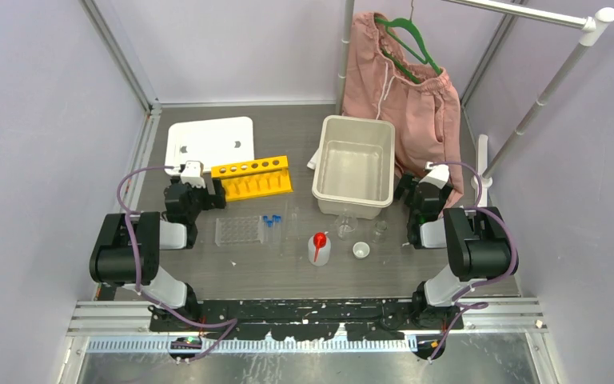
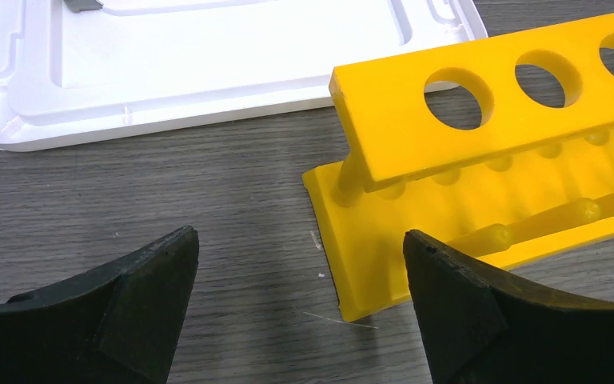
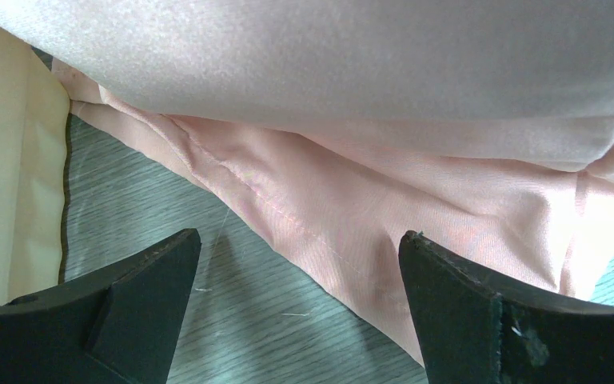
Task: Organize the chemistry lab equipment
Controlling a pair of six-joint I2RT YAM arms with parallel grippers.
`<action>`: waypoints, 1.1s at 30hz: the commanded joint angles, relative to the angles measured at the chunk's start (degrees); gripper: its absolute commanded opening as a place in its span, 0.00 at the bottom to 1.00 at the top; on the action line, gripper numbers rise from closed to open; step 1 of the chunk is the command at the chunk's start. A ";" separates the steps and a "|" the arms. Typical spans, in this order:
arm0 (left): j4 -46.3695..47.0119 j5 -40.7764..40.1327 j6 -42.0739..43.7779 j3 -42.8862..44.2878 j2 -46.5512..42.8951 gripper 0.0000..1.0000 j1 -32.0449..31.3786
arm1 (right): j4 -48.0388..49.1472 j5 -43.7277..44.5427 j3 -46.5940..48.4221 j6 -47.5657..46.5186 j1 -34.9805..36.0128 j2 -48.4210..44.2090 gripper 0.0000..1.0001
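2 bulky items stand at the back of the table (image 1: 288, 276): pink shorts (image 1: 404, 88) on a green hanger (image 1: 412, 38), not lab equipment, and an empty beige bin (image 1: 320, 172), probably the collection point for loose pieces. The right gripper (image 3: 297, 236), jaws wide apart and holding nothing, faces the hem of the shorts with the bin wall at the edge of its view. No lab item lies between its fingers.

A white tray (image 1: 208, 140) lies flat at rear left. Just beside it the yellow six-hole tube rack (image 1: 253, 177) stands upright, holes up, so tubes can drop in vertically. The left gripper (image 2: 296, 236), likewise spread and empty, sits low at the rack's left end. The rack's base corner lies just ahead of the fingertips, nearer 1 finger than the other, touching neither. This placement suggests an approach to the rack.

The clear plastic grid rack (image 1: 237, 230) lies flat in front of the yellow rack. The red-spouted squeeze bottle (image 1: 319, 248) stands upright near centre. Small clear glassware (image 1: 347, 225) sits just before the bin. Small blue-capped tubes (image 1: 270, 219) lie just beside the grid rack. The tiny white cup (image 1: 360, 250) stands near the bottle.
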 commanded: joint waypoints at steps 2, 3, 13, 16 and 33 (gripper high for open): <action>3.07 -0.83 0.85 1.26 -0.54 1.00 -0.24 | 3.52 0.09 1.05 -0.02 0.16 -1.44 1.00; 3.07 -0.87 0.81 1.27 -0.59 1.00 -0.24 | 3.52 0.09 1.11 0.05 0.22 -1.42 1.00; 3.38 -0.96 0.43 0.97 -1.24 1.00 0.01 | 0.94 8.21 0.83 3.17 0.10 -4.99 1.00; -2.73 -0.70 -0.38 2.28 -5.60 1.00 0.91 | -15.14 11.91 4.54 6.28 0.22 -13.43 1.00; -66.01 13.85 0.92 33.07 -21.24 1.00 10.38 | -65.52 -9.96 24.22 32.77 0.18 -40.55 1.00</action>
